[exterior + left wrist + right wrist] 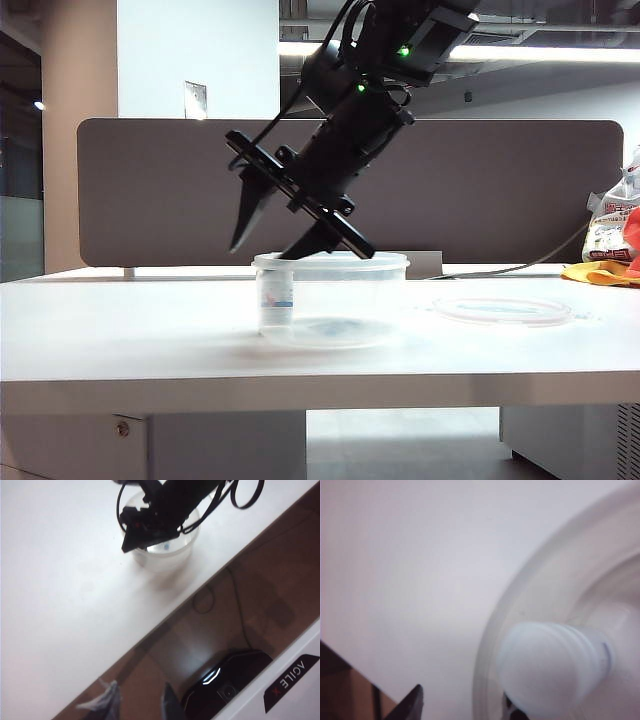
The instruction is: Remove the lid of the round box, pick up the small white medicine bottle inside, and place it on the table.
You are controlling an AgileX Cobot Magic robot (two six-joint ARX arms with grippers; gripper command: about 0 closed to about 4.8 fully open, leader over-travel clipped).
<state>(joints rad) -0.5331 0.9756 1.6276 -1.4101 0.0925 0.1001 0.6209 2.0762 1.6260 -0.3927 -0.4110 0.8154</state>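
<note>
Exterior view shows the right gripper (pixel 285 240) with jaws parted, straddling the left rim of the round box (pixel 385 300), so it should shift inward and straddle the small white medicine bottle (pixel 275 300) standing inside before clamping; the left gripper is unseen.

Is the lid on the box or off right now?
Off. The lid lies flat on the table, apart from the box, whose top is open, with the right gripper above it and one finger dipping in.
</note>
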